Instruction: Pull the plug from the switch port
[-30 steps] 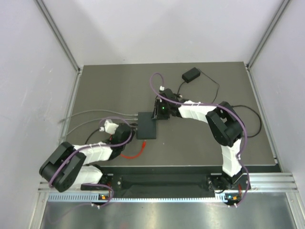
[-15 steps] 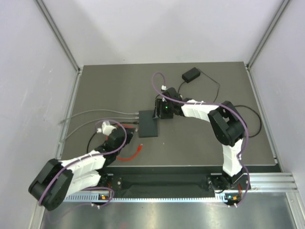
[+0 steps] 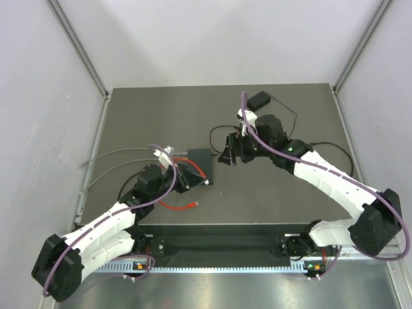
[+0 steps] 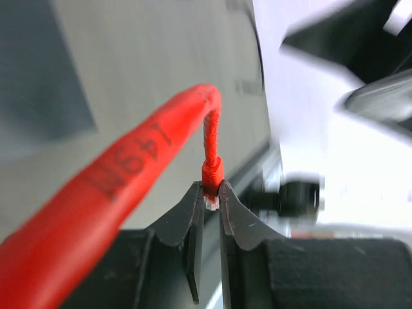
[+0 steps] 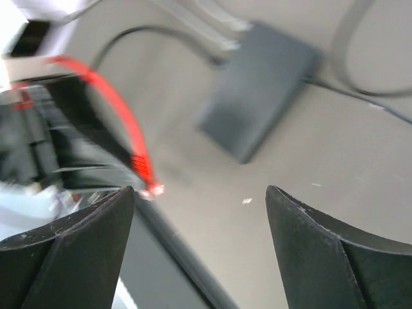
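- The red cable [image 3: 172, 205] lies nearest, looped on the tabletop [image 3: 277, 193]. Its loose end points right and is attached to nothing.
- The left gripper [image 4: 211, 193] has its fingers drawn narrow and pinched on the plug [image 4: 212, 172] at the cable's other end. A red boot and a pale tip show between the fingers. From above, this gripper sits at the near right corner of the switch [image 3: 201, 165], and the plug looks lifted off the tabletop.
- The switch lies flat near the middle of the tabletop. Grey cables [image 3: 129, 152] run in from the left to its left edge. In the right wrist view no red lead enters any socket, though that view is blurred.
- The right gripper [image 5: 199, 193] hangs just to the right of the switch, above the tabletop. Its fingers are spread wide with nothing between them.
- A small power brick [image 3: 259, 100] sits farthest back, with its thin black cord trailing to the right.
- Progress: the main step looks done, since the plug appears clear of the switch and is in the left fingers. What probably remains is carrying it aside, setting it down, and moving both arms away from the switch.
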You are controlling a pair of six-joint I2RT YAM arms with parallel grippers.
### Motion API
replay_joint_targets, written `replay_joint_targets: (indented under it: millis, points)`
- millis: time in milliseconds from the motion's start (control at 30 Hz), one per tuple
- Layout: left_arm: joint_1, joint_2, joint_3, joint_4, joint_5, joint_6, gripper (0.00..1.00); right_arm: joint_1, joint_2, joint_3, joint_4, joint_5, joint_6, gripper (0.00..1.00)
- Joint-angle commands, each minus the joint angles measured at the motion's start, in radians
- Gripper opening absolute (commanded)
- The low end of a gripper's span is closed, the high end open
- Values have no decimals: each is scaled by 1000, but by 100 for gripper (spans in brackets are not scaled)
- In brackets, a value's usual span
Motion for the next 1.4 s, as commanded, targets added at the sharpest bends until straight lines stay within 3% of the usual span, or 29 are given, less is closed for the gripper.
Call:
replay_joint_targets:
  millis: [0,167,267,467,900,933,1067,1100,1133,1167,1200,1300,1367]
  points:
    - [-8,6,55,-24,271,129,0,-16,11,-5,31,-273,-74,82]
    - [-69,39,78,-5,333,166,0,-1,100,57,127,-400,-8,77]
    - [-104,38,85,5,319,161,0,16,127,54,179,-442,21,67]
    - [-121,71,95,15,322,170,0,35,132,-9,276,-502,81,64]
    - [-132,89,101,71,347,161,0,76,175,-69,399,-508,158,51]
    - [-133,88,99,75,348,160,0,82,178,-70,408,-508,164,47]
    - [-133,92,101,65,349,170,0,85,181,-72,442,-461,199,0]
    - [-133,89,104,52,339,175,1,85,177,-72,431,-426,215,0]
    - [-133,80,108,14,315,195,12,82,172,-74,416,-386,221,0]
    - [-133,74,115,3,309,204,42,73,161,-77,398,-311,221,0]
    - [-133,56,119,-11,300,212,52,43,155,-84,387,-289,236,0]
    - [-133,11,157,-143,209,253,69,-42,97,-167,490,-281,332,0]
    - [-133,-61,194,-267,98,281,73,-135,45,-201,508,-295,357,0]
